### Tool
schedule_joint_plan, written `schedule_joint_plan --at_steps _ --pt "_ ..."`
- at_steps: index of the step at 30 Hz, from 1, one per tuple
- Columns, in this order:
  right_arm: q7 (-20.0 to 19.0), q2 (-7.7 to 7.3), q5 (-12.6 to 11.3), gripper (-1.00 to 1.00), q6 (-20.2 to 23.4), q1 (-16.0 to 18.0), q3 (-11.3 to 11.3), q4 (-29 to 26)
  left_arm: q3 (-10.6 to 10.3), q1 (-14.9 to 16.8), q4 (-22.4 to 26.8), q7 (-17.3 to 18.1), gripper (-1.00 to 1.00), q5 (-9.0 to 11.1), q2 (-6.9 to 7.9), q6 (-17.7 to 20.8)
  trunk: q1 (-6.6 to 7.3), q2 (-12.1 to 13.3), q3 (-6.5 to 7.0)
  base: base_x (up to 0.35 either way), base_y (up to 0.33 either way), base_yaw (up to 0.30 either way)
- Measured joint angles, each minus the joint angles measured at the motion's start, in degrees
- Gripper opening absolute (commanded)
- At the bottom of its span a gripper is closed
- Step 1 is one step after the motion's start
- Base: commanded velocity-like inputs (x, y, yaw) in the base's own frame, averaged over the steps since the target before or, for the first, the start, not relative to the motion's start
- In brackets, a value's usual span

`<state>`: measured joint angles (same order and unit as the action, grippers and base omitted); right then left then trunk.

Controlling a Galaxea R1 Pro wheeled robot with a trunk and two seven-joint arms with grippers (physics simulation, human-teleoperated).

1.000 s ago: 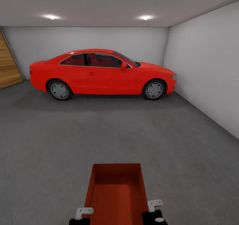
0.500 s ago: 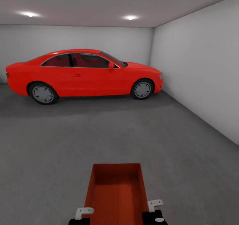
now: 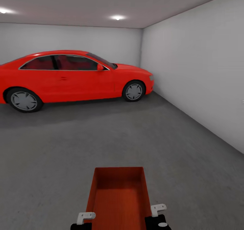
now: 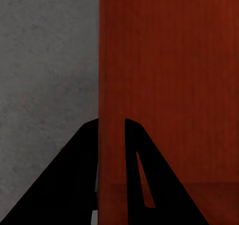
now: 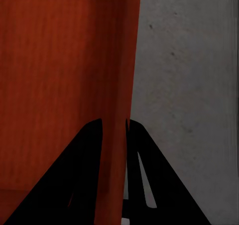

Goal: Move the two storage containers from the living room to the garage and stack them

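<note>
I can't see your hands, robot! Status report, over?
Left gripper and right gripper each clamp a wall of the storage container. In the garage. Red car ahead.

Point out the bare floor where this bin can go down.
Open concrete floor runs from the held storage container ahead to the red car, and on to the right wall. It is crowded only by the car along the far wall.
</note>
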<state>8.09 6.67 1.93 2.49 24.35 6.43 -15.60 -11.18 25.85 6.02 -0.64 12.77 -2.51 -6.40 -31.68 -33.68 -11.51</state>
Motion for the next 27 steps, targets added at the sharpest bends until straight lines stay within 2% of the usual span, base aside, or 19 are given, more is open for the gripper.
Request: schedule_joint_plan --at_steps 27 --pt "-0.05 -0.02 0.04 -1.0 0.0 -0.02 -0.09 0.0 -0.02 0.01 0.0 -0.01 -1.0 0.0 -0.02 0.05 0.0 0.0 0.0 0.174 0.0 -0.243"
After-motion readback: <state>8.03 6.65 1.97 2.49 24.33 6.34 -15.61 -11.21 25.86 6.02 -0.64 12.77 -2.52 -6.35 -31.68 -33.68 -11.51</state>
